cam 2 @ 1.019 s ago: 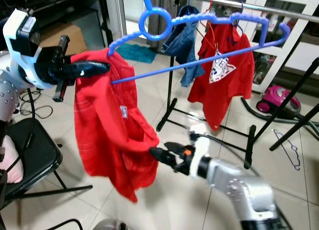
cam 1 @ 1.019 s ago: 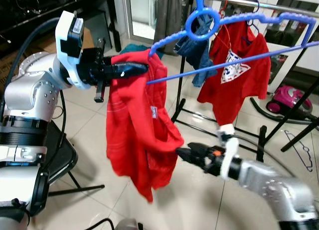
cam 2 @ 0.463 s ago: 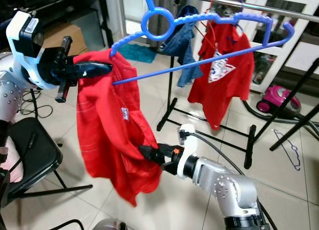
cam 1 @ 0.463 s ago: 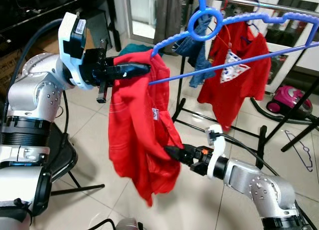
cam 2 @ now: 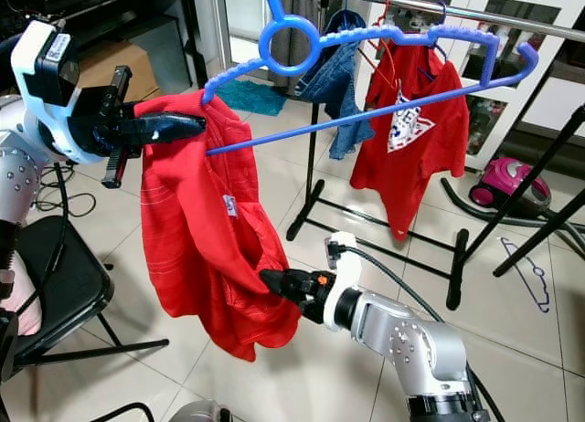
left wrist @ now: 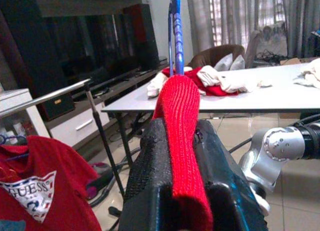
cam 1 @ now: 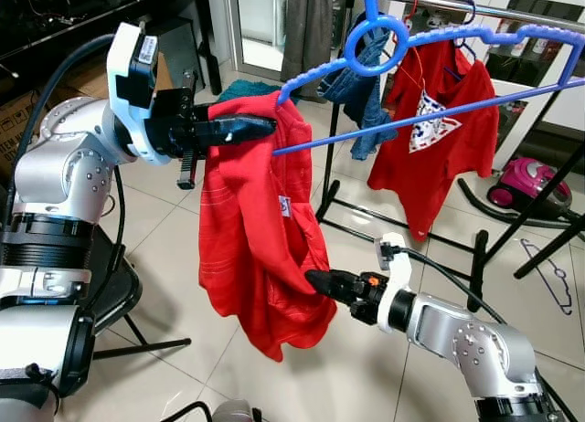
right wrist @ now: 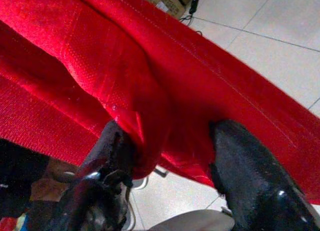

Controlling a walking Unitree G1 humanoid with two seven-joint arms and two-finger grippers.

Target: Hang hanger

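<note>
Left gripper [cam 1: 245, 128]: clamped on the shoulder of the red sweater [cam 1: 260, 248], at the near end of the blue hanger [cam 1: 411, 70].
Red sweater: draped on that one end only, rest hanging loose.
Right gripper [cam 1: 322, 282]: fingers apart around a lower fold.
Clothes rail [cam 1: 475, 6]: behind; hanger not visibly hooked on. Dressing and hanging judged outstanding.

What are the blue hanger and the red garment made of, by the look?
Hanger: likely moulded plastic, uniform glossy blue, with a moulded ring and notched shoulders. Garment: soft knit fabric, matte; ribbed weave shows in the left gripper, and it drapes in limp folds.
</note>
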